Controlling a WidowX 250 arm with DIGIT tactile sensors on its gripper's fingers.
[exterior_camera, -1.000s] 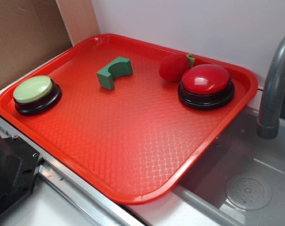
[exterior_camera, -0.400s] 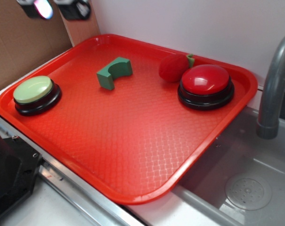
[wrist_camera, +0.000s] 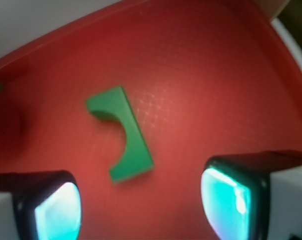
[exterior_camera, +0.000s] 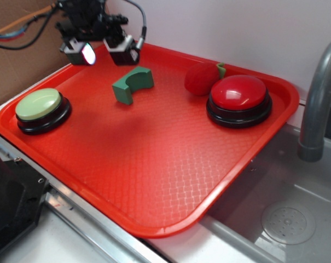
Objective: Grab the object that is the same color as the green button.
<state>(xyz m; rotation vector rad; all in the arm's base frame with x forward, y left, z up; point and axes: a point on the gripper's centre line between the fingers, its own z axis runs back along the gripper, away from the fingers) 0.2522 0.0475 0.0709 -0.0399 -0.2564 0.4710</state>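
The gripper (exterior_camera: 102, 53), a black unit with two pale-padded fingers (exterior_camera: 82, 53), has come down into the exterior view since the frame 0.4 s ago, when only its tips showed at the top edge; a second ago it was not visible at all. It now hangs over the far left corner of the red textured plastic tray (exterior_camera: 154, 181), with the fingers spread wide and nothing between them. In the wrist view the two pads (wrist_camera: 58, 210) frame the lower corners, well apart from each other.

The small dark green matte block with a semicircular arch cutout (exterior_camera: 132, 85) lies flat on the tray, at about 4 o'clock from the gripper and near it, not touched. Its place matches the earlier frames. In the wrist view the block (wrist_camera: 122, 140) sits between and beyond the two pads, its cutout facing left.

The large round button with a pale green dome on a black base (exterior_camera: 42, 109) stands at the tray's 9 o'clock edge. The same-shaped red-domed button (exterior_camera: 239, 100) stands at about 2 o'clock, just beside a red strawberry-like toy with a green leaf (exterior_camera: 203, 78). None of these has shifted.
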